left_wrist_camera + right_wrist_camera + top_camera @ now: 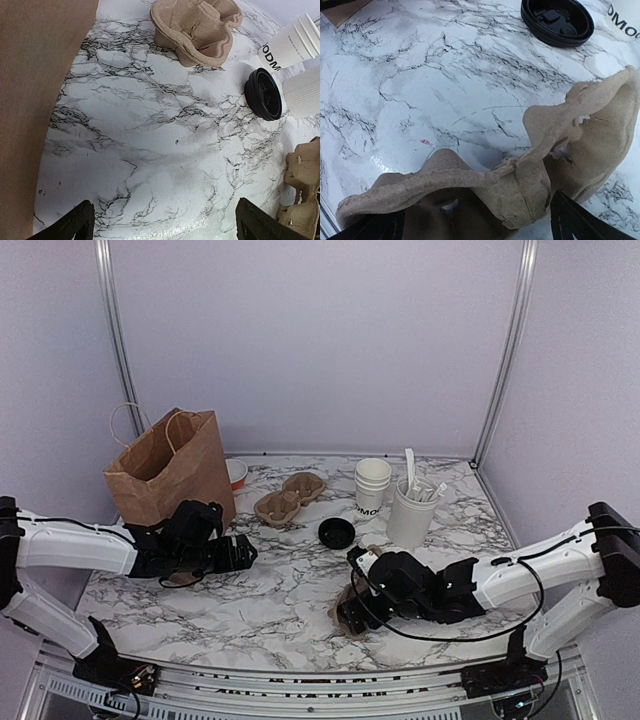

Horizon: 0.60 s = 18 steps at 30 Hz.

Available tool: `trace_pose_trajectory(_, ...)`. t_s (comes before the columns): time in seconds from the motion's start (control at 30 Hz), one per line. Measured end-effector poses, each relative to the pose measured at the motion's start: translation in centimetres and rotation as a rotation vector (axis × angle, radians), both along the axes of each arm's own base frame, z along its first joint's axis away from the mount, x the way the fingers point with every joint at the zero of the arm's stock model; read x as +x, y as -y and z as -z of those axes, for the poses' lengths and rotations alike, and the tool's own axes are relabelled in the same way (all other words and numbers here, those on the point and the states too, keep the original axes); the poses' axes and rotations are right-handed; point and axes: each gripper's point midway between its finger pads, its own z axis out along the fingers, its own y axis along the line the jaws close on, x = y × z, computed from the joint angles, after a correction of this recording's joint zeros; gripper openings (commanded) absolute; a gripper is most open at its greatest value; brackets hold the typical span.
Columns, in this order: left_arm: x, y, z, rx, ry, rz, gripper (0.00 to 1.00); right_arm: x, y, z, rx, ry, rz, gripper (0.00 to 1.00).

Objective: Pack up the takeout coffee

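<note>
Found fingers [75,225] of the left gripper [165,227] spread wide and empty over bare marble table [150,150], just beside the brown paper bag [35,100]. Found right gripper [475,225] likewise spread, holding nothing, hanging over a pulp cup carrier [580,130]. Located the takeout coffee cup [371,490] upright toward the table's far side, well apart from both grippers, between a second carrier [290,498] and the utensil cup [411,515], its black lid [336,533] off and lying on the marble just in front.
</note>
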Motion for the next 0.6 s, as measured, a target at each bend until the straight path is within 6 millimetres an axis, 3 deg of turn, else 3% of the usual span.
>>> trace_pose_trajectory(0.4,-0.3,1.0,-0.9,-0.052,0.004,0.043,0.99,2.7,-5.4,-2.0,0.021,0.011,0.029,1.0)
trace_pose_trajectory(0.6,-0.8,1.9,-1.1,-0.079,-0.003,0.079,0.99,3.4,-6.1,-2.2,0.024,-0.027,-0.005,1.0)
